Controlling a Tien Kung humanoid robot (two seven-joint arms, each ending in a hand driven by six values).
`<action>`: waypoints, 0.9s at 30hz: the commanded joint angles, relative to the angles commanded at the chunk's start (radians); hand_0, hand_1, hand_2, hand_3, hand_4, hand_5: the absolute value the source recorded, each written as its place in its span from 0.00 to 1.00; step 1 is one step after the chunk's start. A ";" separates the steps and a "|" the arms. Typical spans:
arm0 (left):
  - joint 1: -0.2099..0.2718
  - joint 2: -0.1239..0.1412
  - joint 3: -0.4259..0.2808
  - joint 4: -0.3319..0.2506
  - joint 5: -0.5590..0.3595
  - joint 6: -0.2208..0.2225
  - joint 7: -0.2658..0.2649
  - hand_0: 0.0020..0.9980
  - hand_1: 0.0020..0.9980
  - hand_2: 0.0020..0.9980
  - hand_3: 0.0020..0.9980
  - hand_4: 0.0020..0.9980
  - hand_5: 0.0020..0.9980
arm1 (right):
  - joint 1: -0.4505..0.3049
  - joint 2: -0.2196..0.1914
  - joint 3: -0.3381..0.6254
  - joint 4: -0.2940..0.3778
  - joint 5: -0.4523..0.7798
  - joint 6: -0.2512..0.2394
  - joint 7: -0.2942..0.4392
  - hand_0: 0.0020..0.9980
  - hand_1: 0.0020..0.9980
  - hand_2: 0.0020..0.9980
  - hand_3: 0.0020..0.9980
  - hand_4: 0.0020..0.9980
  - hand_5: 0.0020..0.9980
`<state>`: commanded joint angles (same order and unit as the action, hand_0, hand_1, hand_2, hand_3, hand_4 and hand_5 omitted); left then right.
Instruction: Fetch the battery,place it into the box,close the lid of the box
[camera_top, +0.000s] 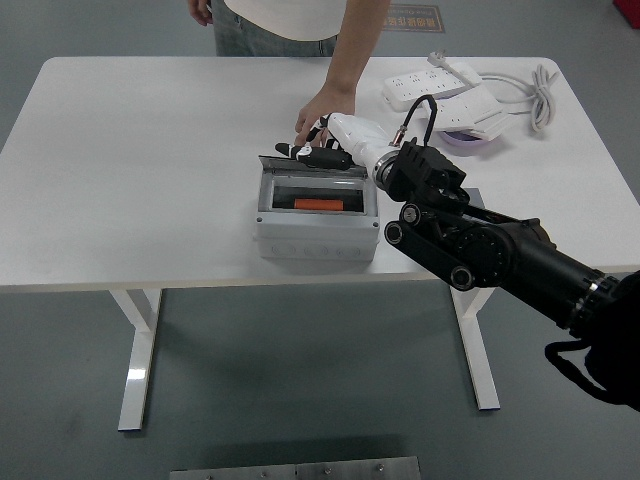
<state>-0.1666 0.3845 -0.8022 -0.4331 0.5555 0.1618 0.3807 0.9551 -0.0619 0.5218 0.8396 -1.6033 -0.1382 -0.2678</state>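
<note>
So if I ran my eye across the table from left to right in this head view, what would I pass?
grey box with the orange battery inside → robot's right hand on the lid → white power strip → coiled white cable

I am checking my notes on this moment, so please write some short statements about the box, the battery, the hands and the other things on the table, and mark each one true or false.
1. The orange battery lies inside the grey box. True.
2. The lid is fully shut. False: it stands raised at the box's far edge, and the inside shows.
3. The robot's right hand is at the lid. True.
4. The person's hand rests on the power strip. False: it is behind the box, near the robot's hand.
5. The robot's left arm works at the box. False: it is not in view.
</note>
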 joint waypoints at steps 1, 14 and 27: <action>0.001 0.000 0.000 0.000 0.000 0.000 0.000 0.64 0.72 0.58 0.57 0.66 0.14 | 0.000 0.000 -0.001 0.000 -0.001 0.001 -0.001 0.19 0.28 0.38 0.70 1.00 1.00; 0.007 0.002 0.001 0.000 -0.005 0.003 -0.004 0.64 0.72 0.58 0.57 0.66 0.14 | -0.004 0.007 -0.008 0.000 -0.010 0.002 -0.009 0.18 0.27 0.36 0.70 1.00 1.00; 0.011 0.002 -0.001 0.000 -0.002 0.004 -0.003 0.64 0.72 0.58 0.57 0.66 0.14 | -0.014 0.009 -0.007 0.002 -0.012 0.004 -0.016 0.18 0.26 0.35 0.69 0.99 1.00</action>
<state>-0.1554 0.3869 -0.8032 -0.4329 0.5537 0.1655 0.3782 0.9412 -0.0524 0.5150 0.8414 -1.6156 -0.1338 -0.2841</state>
